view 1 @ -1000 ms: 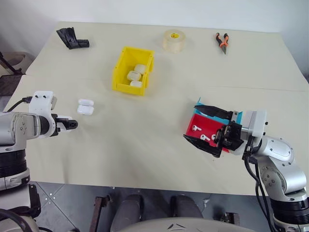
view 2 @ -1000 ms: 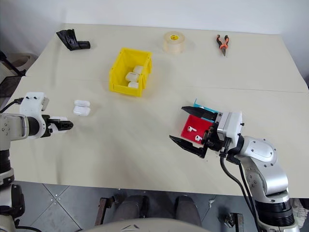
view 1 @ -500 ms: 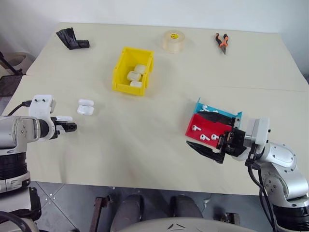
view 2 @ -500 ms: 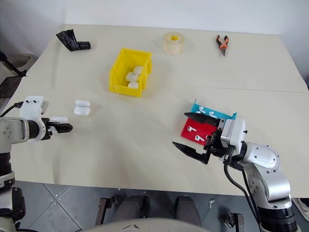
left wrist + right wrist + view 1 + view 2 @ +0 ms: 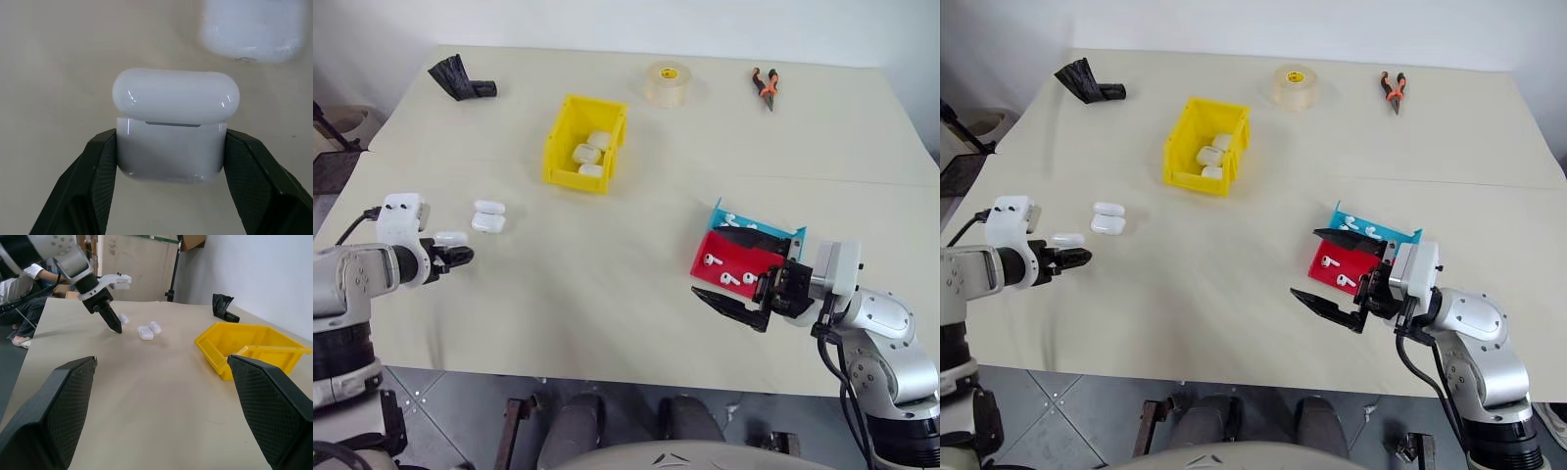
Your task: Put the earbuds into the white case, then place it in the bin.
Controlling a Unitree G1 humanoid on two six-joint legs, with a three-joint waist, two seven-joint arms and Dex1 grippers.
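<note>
This looks like a lab or workshop set up for robot trials. A broad worktop (image 5: 636, 264) under a plain beige cover stands against a bare white wall (image 5: 636, 20), over a grey tiled floor (image 5: 460, 401). Bench gear lies along its far edge: pliers (image 5: 764, 84) with orange grips, a roll of tape (image 5: 667, 83), a black tool (image 5: 460, 78). A yellow bin (image 5: 584, 143) and small red (image 5: 736, 262) and blue (image 5: 756, 227) trays hold parts. The right wrist view shows a light stand (image 5: 174, 269), cardboard boxes (image 5: 193, 241), and a seated person (image 5: 22, 289) beside the worktop.
</note>
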